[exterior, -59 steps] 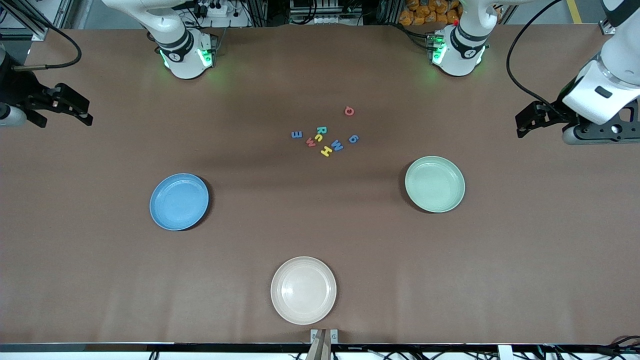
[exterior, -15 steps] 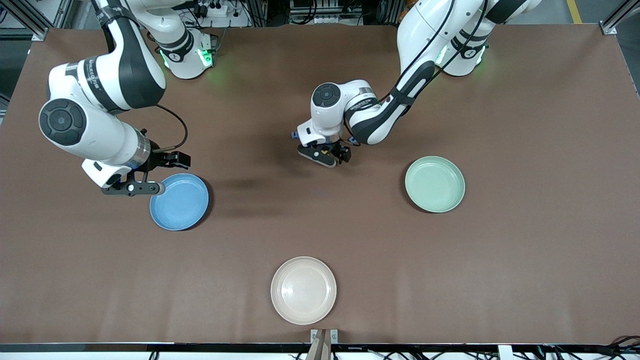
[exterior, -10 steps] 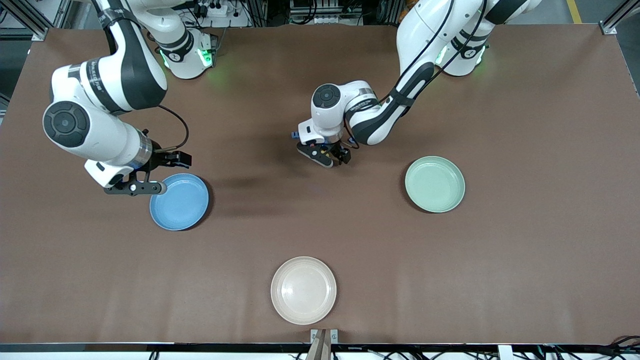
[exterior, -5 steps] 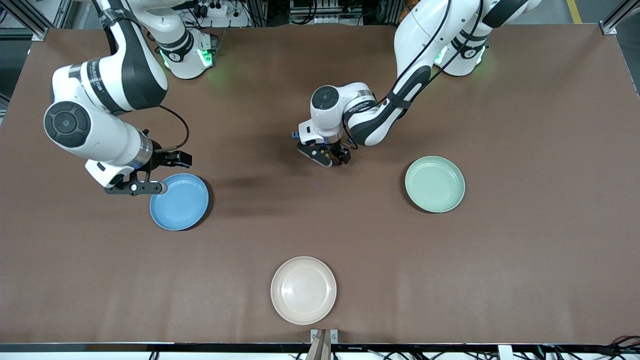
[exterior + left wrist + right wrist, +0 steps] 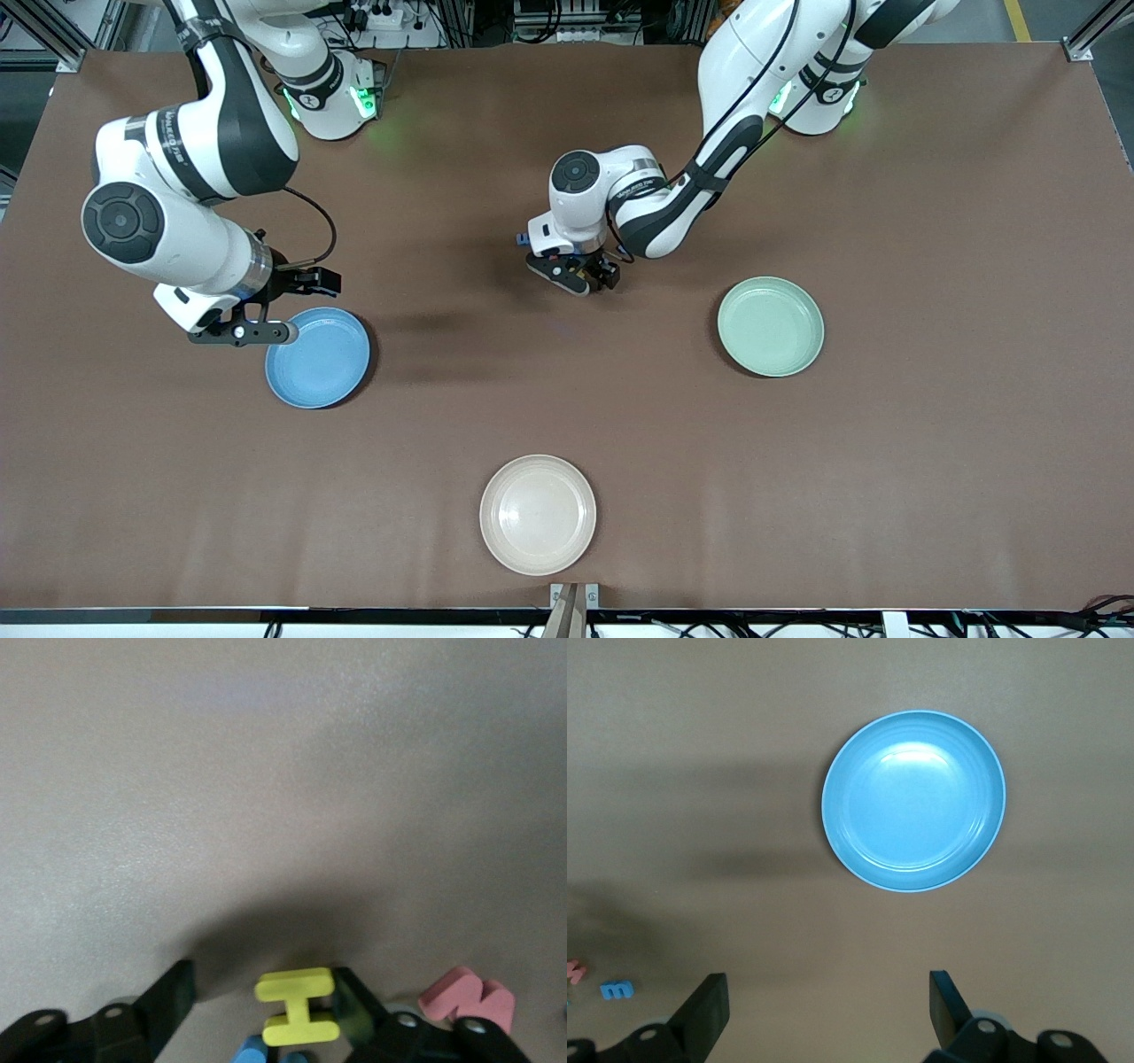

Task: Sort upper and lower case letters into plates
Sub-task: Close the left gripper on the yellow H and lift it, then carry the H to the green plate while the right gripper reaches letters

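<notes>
The brown table (image 5: 930, 461) carries three plates: the blue plate (image 5: 318, 358) toward my right arm's end, the green plate (image 5: 770, 326) toward my left arm's end, and a cream plate (image 5: 538, 514) nearest the front camera. All three are empty.

My right claw (image 5: 276, 306) hangs by the blue plate's rim, fingers wide apart and holding nothing; that arm waits.

My left claw (image 5: 580, 273) is down among the letters near the table's middle, between the two coloured plates. In my left wrist view the yellow H (image 5: 298, 1007) sits between my fingers, touching one while the other stands apart, so I am half closed, not yet clamped. Its long bars lie along my closing line. A pink letter (image 5: 468, 998) lies just outside, a blue letter (image 5: 251, 1050) just beside the H.
</notes>
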`<control>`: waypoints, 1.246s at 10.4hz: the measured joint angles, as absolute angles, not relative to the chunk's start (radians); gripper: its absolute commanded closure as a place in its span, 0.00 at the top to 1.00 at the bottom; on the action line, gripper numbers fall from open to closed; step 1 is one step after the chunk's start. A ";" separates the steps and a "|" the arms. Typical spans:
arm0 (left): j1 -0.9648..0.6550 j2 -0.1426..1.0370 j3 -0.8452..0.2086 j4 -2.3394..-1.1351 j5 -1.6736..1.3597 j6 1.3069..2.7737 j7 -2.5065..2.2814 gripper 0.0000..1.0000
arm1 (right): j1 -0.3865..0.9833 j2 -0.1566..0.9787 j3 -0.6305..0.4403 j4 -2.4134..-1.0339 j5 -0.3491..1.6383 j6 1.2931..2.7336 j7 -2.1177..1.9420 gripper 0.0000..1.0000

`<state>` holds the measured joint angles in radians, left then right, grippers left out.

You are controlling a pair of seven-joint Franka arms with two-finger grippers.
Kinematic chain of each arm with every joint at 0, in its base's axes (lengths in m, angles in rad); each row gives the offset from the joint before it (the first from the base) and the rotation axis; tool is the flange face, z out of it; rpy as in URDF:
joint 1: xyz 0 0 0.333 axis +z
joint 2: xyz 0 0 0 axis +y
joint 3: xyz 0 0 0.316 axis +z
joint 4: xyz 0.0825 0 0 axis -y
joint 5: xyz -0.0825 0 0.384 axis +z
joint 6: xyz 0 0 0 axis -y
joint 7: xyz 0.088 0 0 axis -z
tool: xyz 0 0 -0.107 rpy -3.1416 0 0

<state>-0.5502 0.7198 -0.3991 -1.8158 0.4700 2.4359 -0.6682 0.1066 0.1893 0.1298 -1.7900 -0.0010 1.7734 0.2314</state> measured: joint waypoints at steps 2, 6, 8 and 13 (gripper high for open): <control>-0.553 0.720 -0.399 -1.815 0.470 2.435 -0.697 0.57 | 0.106 0.190 0.130 -1.791 -0.001 1.773 0.232 1.00; -0.555 0.720 -0.399 -1.815 0.470 2.435 -0.705 0.39 | 0.106 0.191 0.130 -1.793 -0.001 1.773 0.232 1.00; -0.556 0.719 -0.399 -1.814 0.470 2.434 -0.709 0.31 | 0.106 0.192 0.130 -1.796 -0.001 1.773 0.232 1.00; -0.557 0.720 -0.399 -1.811 0.470 2.422 -0.734 0.19 | 0.106 0.192 0.130 -1.803 -0.001 1.767 0.232 1.00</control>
